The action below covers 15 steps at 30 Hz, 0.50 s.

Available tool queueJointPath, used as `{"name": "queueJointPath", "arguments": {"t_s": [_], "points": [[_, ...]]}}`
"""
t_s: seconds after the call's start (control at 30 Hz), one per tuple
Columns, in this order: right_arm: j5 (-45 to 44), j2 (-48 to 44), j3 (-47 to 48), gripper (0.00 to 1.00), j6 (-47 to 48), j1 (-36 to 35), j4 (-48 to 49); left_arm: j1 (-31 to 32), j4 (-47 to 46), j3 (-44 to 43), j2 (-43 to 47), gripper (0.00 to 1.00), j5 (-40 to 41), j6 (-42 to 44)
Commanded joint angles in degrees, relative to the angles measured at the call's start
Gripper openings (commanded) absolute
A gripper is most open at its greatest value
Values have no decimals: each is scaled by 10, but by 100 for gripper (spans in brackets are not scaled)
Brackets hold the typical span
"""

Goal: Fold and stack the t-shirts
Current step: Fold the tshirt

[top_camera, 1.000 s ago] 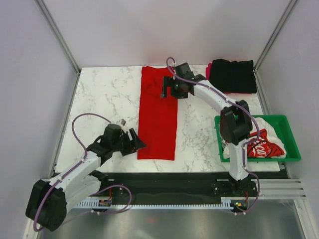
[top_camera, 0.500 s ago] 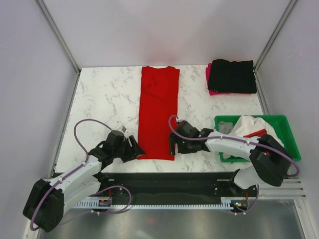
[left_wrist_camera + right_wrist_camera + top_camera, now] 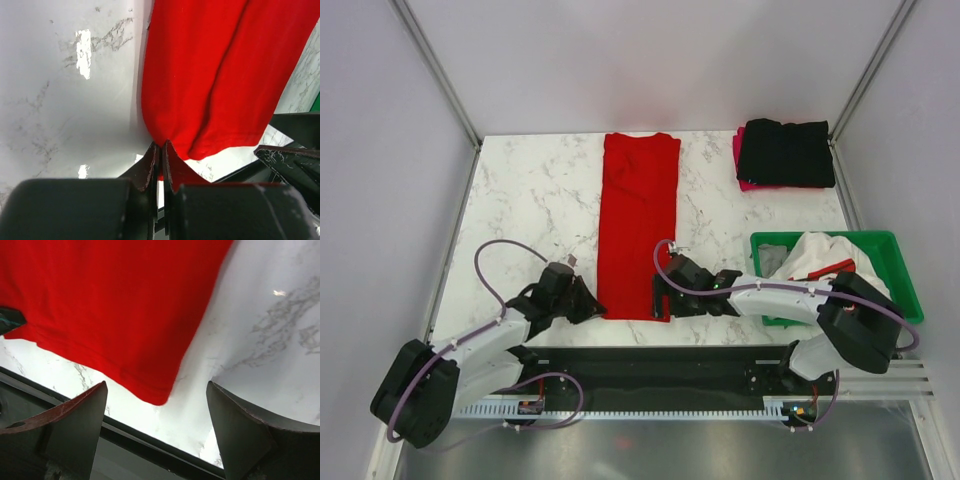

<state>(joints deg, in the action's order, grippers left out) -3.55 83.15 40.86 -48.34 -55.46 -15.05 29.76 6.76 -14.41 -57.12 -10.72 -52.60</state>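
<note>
A plain red t-shirt [image 3: 638, 225] lies as a long narrow strip running from the table's far edge to its near edge. My left gripper [image 3: 591, 305] is shut on the shirt's near-left corner; the left wrist view shows the jaws [image 3: 161, 144] pinched together on the red cloth [image 3: 215, 75]. My right gripper [image 3: 660, 299] stands open at the near-right corner. In the right wrist view that corner [image 3: 157, 395] lies flat between the wide-apart fingers [image 3: 75, 420], which do not touch it. A folded black t-shirt [image 3: 785, 152] rests on a magenta one [image 3: 737, 150] at the back right.
A green crate [image 3: 905, 285] at the right holds white t-shirts [image 3: 817, 255] with red print. The table's near edge and black rail [image 3: 150, 447] run just below both grippers. Bare marble [image 3: 530, 200] lies left of the red shirt.
The left gripper came down at the shirt's near-left corner and shut on it. The right arm swung from the shirt's far end to its near-right corner, staying open.
</note>
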Motion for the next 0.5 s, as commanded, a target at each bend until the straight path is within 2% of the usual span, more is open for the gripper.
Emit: {"name": "queueJointPath", "arguments": {"t_s": [0.0, 0.1, 0.13, 0.2, 0.23, 0.3, 0.33, 0.47], "points": [[-15, 31, 7, 88, -18, -12, 19, 3, -6, 18, -13, 6, 18, 0], [-22, 41, -1, 84, -20, -14, 27, 3, -10, 19, -19, 4, 18, 0], [-27, 43, -3, 78, -23, -14, 29, 3, -11, 19, -21, 4, 17, 0], [-36, 43, -11, 71, -23, -15, 29, 3, -14, 20, -23, 3, 17, 0], [-38, 43, -15, 63, -25, -14, 29, 3, -15, 19, -23, 2, 17, 0], [-42, 41, -24, 56, -25, -14, 31, 3, -17, 21, -23, 2, 16, 0], [-44, 42, -28, 48, -25, -14, 31, 3, -17, 22, -25, 2, 17, 0], [-46, 41, -45, 41, -26, -14, 34, 3, -20, 23, -26, 2, 16, 0]]}}
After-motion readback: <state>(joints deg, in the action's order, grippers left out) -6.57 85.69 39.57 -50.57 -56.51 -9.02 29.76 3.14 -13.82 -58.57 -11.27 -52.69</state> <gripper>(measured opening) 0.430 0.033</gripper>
